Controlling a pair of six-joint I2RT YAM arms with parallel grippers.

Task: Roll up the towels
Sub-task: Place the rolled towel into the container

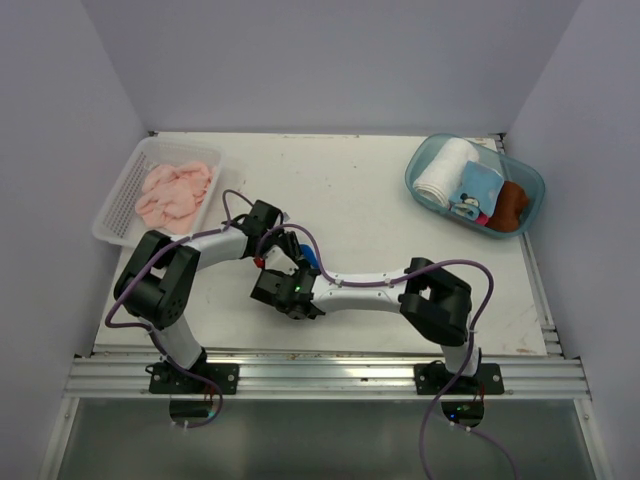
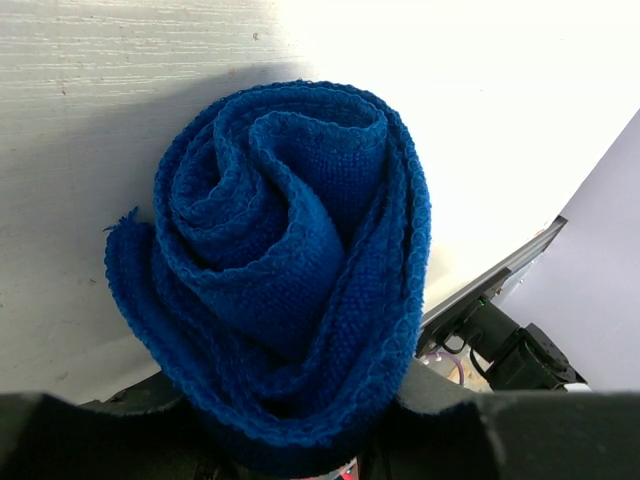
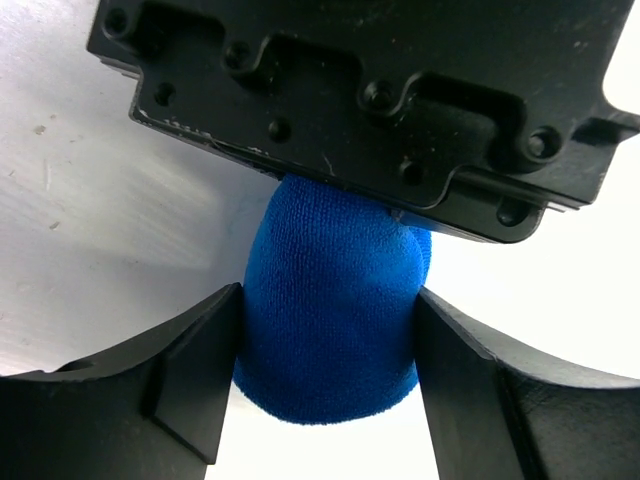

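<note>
We see the blue towel [image 2: 290,260] rolled, pinched by the left tool [image 2: 300,450] and by the right tool [image 3: 330,370] facing it; next, we think, a gentle handover keeps it tight.

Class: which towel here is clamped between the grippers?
The royal blue towel, rolled, between left gripper and right gripper; the pink towel lies in the tray, the white towel in the tub.

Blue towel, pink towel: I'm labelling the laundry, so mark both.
blue towel [image 2: 290,270], left wrist view, centre of the rolled end.
pink towel [image 1: 177,192], top view, middle of the crumpled heap.
</note>
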